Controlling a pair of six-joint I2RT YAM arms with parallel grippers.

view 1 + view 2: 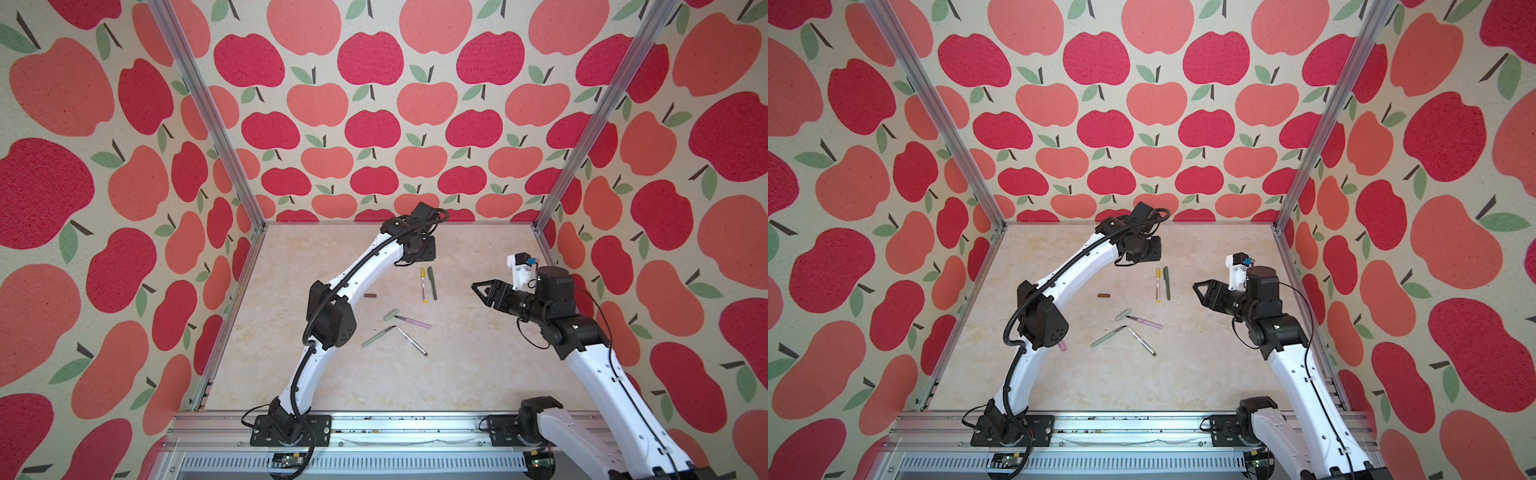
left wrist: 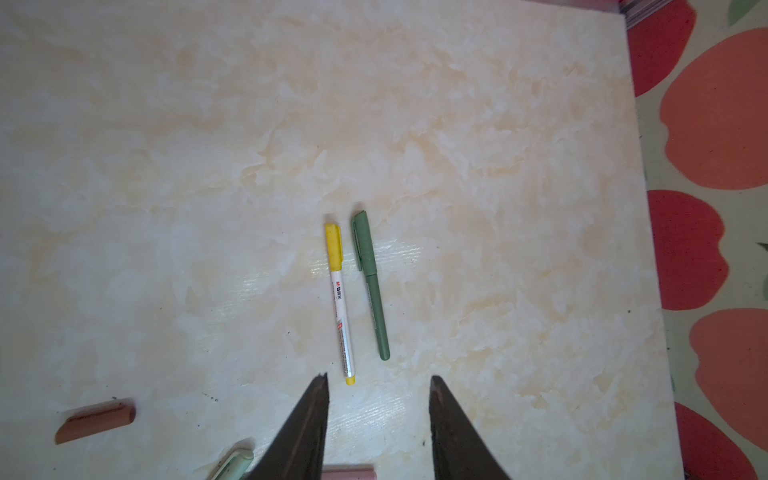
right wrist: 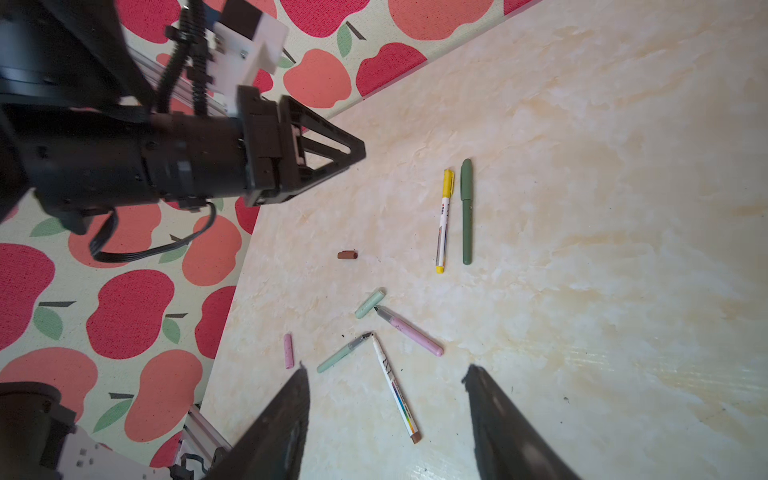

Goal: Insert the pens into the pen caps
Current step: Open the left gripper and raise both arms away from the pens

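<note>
- Left gripper [image 2: 378,377]: jaws parted with nothing between them. In both top views it sits at mid-frame, just above the capped pair.
- Right gripper [image 3: 385,369]: jaws spread wide and empty. In both top views it is right of centre, well apart from every pen.
- Capped, by appearance: yellow-capped white pen [image 1: 423,284] and dark green pen [image 1: 432,282], side by side at centre, not touching.
- Uncapped, below centre: pink pen [image 1: 415,322], pale green pen [image 1: 376,337], white pen [image 1: 411,340].
- Loose caps: pale green cap [image 1: 391,314] at the pink pen's tip; brown cap [image 1: 370,296] left of the pair; pink cap [image 1: 1062,345] just beside the left arm.
- Hazard: the pale green and white pens meet at their tips, so lifting one likely drags the other.
- Hazard: round barrels and caps probably roll on the glossy table [image 1: 457,374] if nudged.
- Hazard: a cap offered at a tilt would likely jam on the nib.
- Hazard: the pink cap lies close to the arm, so the reach is probably awkward.
- Materials: smooth hard plastic. Pens are slim cylinders with dark pointed nibs. Caps are stubby, some with clips. The table is marble-patterned with a sheen.
</note>
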